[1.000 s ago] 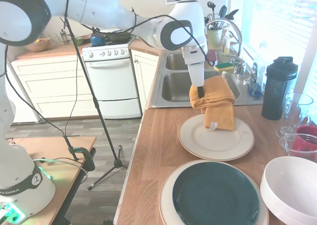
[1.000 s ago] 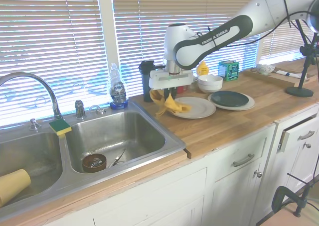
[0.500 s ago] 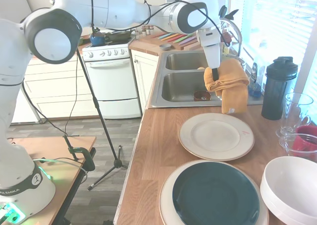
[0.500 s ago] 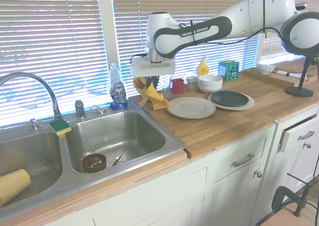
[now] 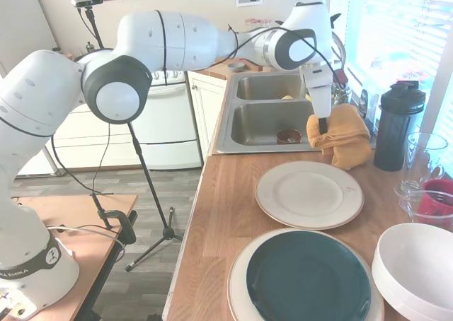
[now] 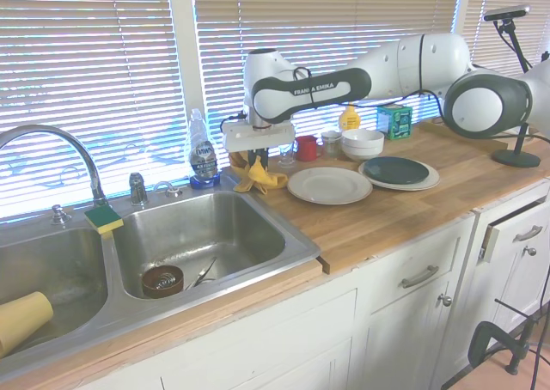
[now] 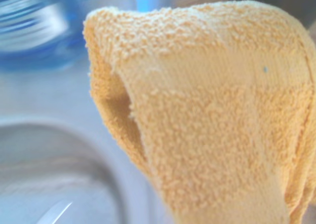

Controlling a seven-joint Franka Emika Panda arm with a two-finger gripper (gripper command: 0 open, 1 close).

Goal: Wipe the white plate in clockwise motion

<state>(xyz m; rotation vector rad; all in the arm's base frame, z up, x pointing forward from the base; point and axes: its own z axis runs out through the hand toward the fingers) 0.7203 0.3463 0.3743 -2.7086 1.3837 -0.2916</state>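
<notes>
Yellow terry towel (image 5: 341, 135) is pinched in the closed hand (image 5: 323, 129) beside the sink (image 6: 199, 235).

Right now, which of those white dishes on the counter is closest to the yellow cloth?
The plain cream plate. It lies just beside the yellow cloth, while the plate with the dark green centre and the deep white bowl sit further off.

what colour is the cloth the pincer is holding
Orange-yellow terry cloth, plain with no pattern; clearest in the wrist view.
</notes>
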